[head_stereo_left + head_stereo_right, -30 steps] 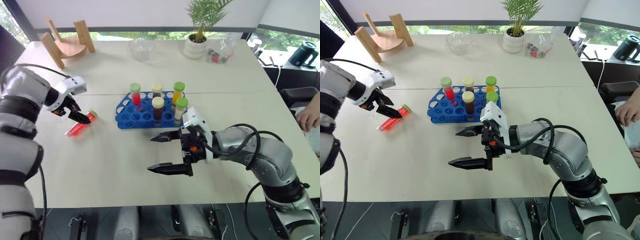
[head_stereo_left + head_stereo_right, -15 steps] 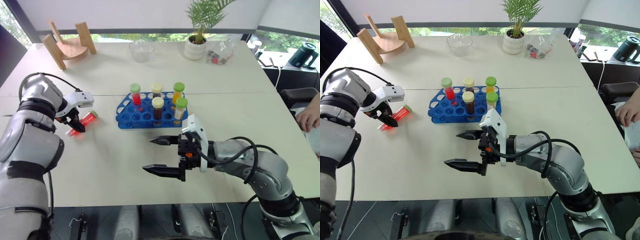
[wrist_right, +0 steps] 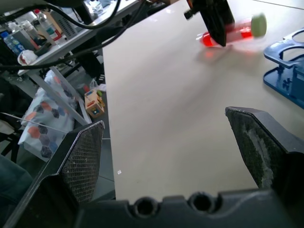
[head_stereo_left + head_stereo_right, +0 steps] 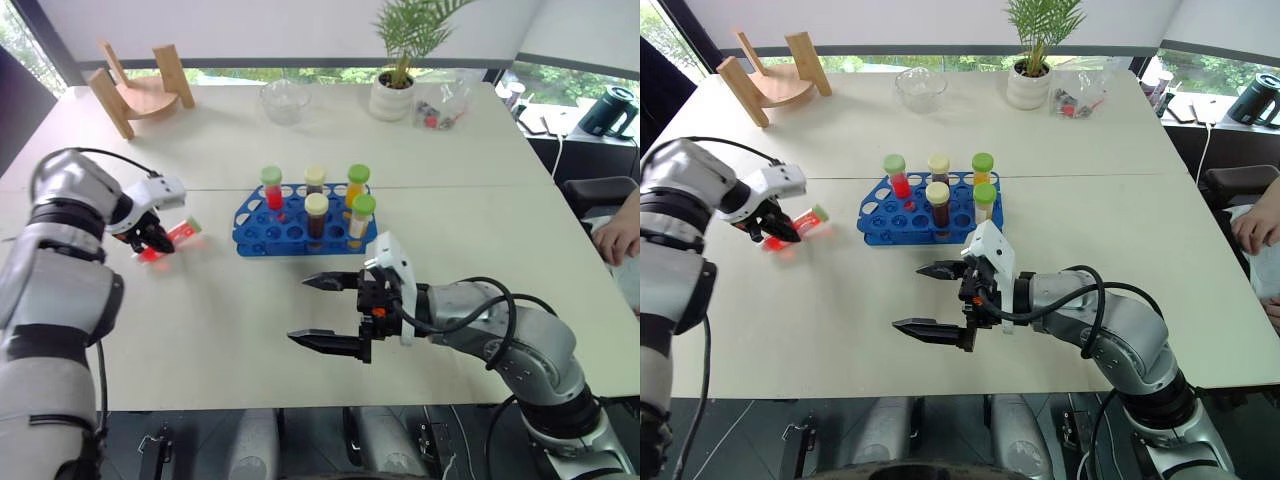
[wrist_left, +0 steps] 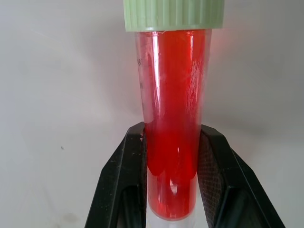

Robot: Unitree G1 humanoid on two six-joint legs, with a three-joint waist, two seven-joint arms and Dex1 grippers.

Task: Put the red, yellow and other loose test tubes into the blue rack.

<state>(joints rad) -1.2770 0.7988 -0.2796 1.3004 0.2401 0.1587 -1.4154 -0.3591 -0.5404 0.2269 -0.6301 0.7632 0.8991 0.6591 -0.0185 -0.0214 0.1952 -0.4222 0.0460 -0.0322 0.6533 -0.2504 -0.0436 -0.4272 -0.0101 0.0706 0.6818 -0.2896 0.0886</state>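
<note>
arms: silver-grey shells, black joints | cables: black, looped | claws: left claw (image 4: 152,238), right claw (image 4: 322,311), black fingers

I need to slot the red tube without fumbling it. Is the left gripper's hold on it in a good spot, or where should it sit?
The left gripper is shut on the red tube near its bottom end, fingers squeezing across the round wall. That probably blocks the tip from entering a hole in the blue rack. Better to grip just under the green cap, from the sides.
</note>
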